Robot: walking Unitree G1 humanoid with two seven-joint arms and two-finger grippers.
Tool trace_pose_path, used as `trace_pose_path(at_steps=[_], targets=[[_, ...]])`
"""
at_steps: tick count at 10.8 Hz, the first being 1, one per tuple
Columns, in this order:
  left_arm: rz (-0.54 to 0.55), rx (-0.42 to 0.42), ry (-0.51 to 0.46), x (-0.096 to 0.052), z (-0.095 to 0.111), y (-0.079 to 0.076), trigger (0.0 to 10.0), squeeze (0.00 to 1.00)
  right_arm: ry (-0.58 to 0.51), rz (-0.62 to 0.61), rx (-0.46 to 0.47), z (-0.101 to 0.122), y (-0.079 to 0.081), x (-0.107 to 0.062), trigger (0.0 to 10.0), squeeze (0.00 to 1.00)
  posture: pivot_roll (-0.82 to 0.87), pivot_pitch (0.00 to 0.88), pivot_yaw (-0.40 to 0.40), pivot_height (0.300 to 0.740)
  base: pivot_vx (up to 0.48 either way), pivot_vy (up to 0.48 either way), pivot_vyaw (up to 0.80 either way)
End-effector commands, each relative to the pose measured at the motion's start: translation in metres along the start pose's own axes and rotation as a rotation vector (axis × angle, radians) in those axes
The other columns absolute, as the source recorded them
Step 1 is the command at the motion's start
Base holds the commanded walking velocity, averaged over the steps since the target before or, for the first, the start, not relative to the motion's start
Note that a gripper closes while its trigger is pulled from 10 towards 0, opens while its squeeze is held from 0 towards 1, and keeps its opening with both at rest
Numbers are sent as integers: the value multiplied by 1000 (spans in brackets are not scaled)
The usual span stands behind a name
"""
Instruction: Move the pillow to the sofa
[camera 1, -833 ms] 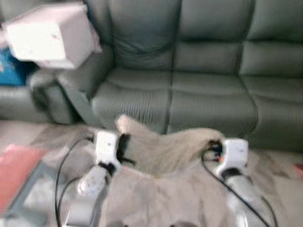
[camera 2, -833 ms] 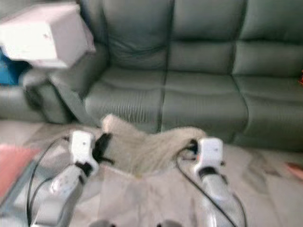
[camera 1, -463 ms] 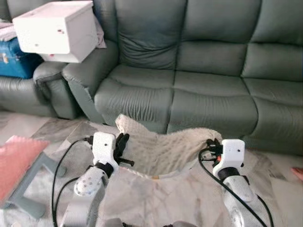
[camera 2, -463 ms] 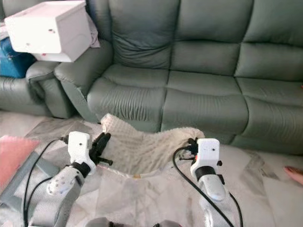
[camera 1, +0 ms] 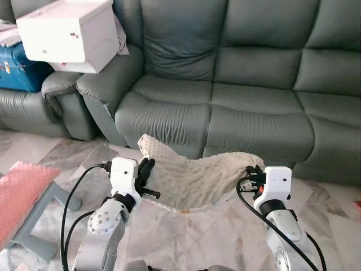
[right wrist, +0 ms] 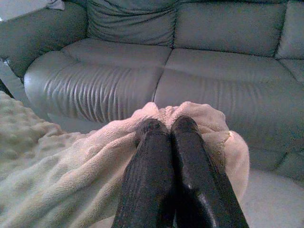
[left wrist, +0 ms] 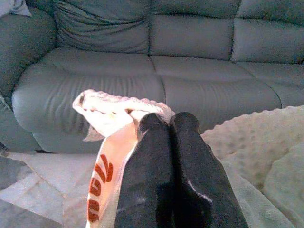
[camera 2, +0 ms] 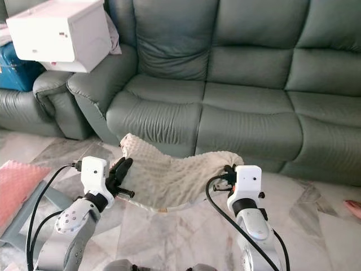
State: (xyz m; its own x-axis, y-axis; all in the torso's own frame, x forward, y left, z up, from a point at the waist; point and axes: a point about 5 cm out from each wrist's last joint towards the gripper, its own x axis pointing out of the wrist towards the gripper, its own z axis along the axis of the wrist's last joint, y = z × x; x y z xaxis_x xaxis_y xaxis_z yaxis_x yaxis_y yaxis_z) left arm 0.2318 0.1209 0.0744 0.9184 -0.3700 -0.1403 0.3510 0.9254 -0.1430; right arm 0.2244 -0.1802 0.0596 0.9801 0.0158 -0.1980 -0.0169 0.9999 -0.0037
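Observation:
A cream, bumpy-textured pillow (camera 1: 194, 178) hangs slack between my two grippers, held up in front of the grey-green sofa (camera 1: 225, 107). My left gripper (camera 1: 145, 168) is shut on the pillow's left corner (left wrist: 107, 107), where an orange-printed label shows. At the other end, my right gripper (camera 1: 252, 174) is shut on the right corner (right wrist: 199, 114). The sofa's seat cushions (camera 2: 242, 121) lie just beyond and above the pillow.
A white box (camera 1: 70, 34) rests on the sofa's left armrest, with a blue case (camera 1: 20, 68) behind it. A pink mat on a grey frame (camera 1: 25, 192) lies on the marble floor at lower left. At the right edge a person's foot (camera 2: 354, 208) shows.
The camera has steadied and tilted slightly, so the sofa sits a little higher in view. Both grippers still hold the pillow in the same pose.

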Motion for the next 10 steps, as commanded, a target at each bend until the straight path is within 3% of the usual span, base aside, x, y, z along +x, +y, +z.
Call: trace_pose_path(at_steps=[1,10], targets=[[-23,11,-36,1,9,-3,10000,0,-24,-6,6,6,0,3,10000,0,-49,0,13,740,0,0,-506],[-41,5,-34,2,9,-5,10000,0,-16,-8,6,5,1,4,10000,0,-51,0,14,740,295,0,-681]])
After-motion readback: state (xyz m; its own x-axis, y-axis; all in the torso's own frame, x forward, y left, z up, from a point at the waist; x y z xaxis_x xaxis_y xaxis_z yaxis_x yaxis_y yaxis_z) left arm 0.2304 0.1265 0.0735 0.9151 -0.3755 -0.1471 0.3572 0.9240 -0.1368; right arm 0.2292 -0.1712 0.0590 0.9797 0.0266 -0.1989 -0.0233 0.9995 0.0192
